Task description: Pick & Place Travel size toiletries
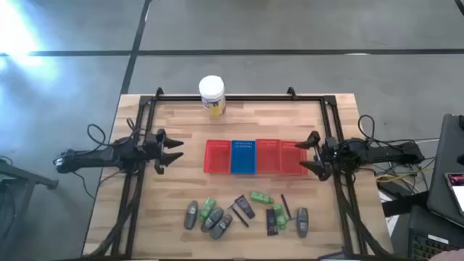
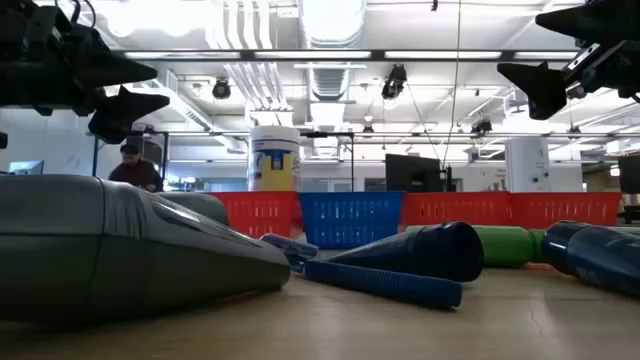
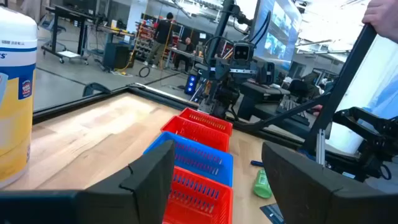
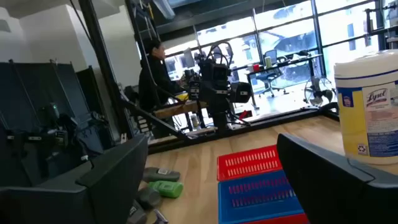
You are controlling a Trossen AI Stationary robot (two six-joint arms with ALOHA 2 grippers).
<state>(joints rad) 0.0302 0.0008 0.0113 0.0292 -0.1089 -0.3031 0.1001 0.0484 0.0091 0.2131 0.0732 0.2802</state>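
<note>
The toiletries lie scattered near the table's near edge: grey oval bottles, green bottles, black flat tubes and a thin dark stick. In the low view a grey bottle fills the foreground. My left gripper hovers open left of the basket row; its fingers frame the baskets in its wrist view. My right gripper hovers open at the row's right end. Both are raised off the table.
A row of mesh baskets sits mid-table: red, blue, red and red. A tall white jar with a yellow label stands at the far edge. A black frame borders the table. People show beyond.
</note>
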